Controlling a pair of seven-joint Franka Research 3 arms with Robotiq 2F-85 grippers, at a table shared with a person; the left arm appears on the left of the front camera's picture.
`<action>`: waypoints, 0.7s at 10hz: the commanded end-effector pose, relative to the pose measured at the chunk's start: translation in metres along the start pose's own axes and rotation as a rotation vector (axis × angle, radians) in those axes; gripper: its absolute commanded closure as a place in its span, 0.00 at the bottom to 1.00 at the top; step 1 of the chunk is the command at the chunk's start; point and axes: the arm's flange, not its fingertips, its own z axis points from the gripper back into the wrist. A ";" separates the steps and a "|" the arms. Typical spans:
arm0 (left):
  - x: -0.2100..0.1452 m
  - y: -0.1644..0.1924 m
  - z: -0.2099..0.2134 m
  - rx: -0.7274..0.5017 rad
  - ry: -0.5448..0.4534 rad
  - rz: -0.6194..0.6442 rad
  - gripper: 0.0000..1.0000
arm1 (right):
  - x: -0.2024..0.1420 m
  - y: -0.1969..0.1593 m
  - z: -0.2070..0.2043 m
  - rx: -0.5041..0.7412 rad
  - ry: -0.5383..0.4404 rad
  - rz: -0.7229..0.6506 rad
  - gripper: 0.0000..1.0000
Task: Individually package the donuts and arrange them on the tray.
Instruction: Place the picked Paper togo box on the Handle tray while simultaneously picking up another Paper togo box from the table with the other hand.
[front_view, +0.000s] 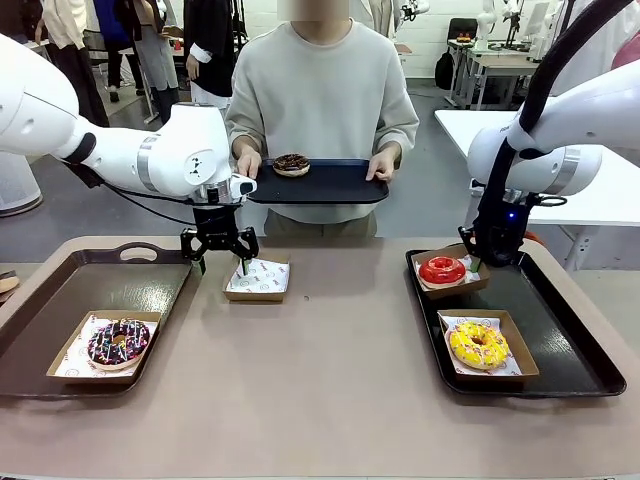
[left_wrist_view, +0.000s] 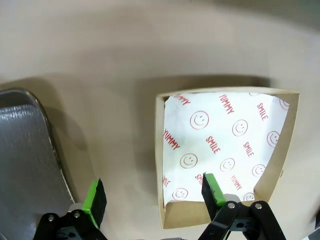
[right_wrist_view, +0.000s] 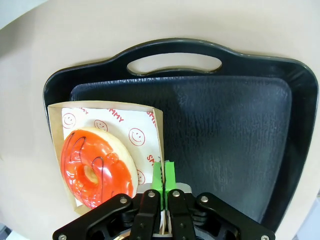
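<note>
— Where have the donuts got to?

— Two sit in paper boxes on the right tray (front_view: 580, 350): the red donut (front_view: 442, 269) at the back, the yellow donut (front_view: 479, 344) nearer us. The sprinkled chocolate donut (front_view: 118, 341) is boxed on the left tray (front_view: 60, 300). The person across the table holds a dark tray (front_view: 330, 185) with the brown donut (front_view: 291, 164) on it.

— And the grippers?

— The right gripper (right_wrist_view: 163, 176) is pinched closed on the side wall of the red donut's box (right_wrist_view: 156, 125). The left gripper (left_wrist_view: 155, 192) hangs spread wide over the left wall of an empty box (left_wrist_view: 225, 150) on the table (front_view: 330, 380), holding nothing.
</note>
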 end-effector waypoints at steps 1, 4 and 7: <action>0.009 0.001 -0.002 0.017 -0.038 -0.042 0.00 | -0.002 -0.002 -0.005 0.025 -0.014 -0.013 0.98; 0.015 0.002 -0.005 -0.002 -0.050 -0.062 0.00 | -0.001 -0.003 -0.008 0.024 -0.009 -0.017 0.98; 0.015 0.001 -0.007 0.003 -0.047 -0.064 0.00 | -0.001 -0.003 -0.014 0.017 0.004 -0.017 0.98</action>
